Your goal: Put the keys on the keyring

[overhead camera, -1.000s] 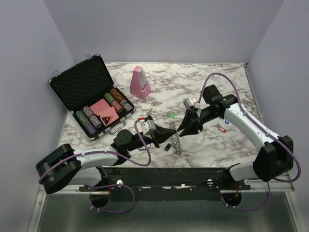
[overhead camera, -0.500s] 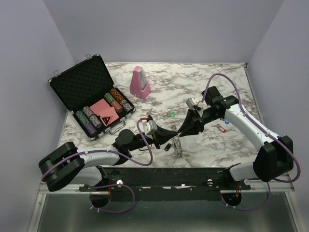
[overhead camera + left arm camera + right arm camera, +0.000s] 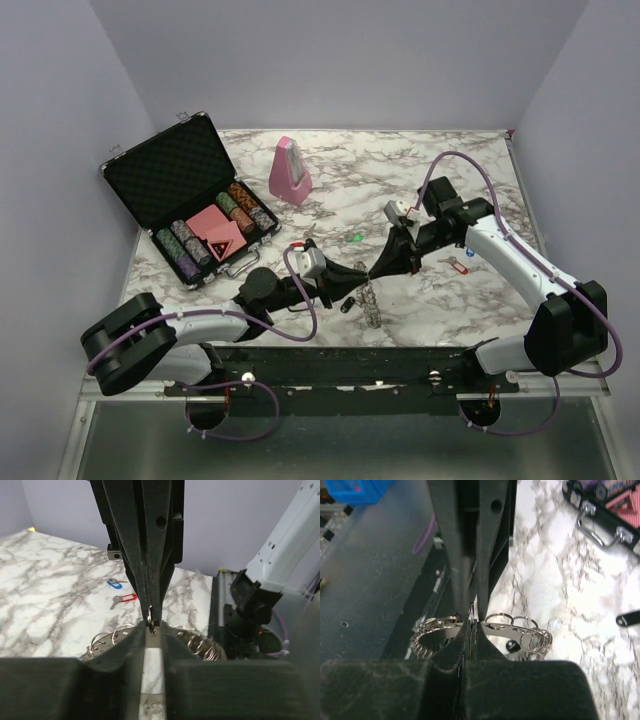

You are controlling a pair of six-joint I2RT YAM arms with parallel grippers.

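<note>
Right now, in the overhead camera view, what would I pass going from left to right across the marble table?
open black poker-chip case → pink plastic metronome → silvery bumpy-rimmed metal keyring → small silver key with a red cap

I work in a lab test cell: plain lilac walls box in my marble-print tabletop. A black rail carries me, purple cables trailing.
</note>
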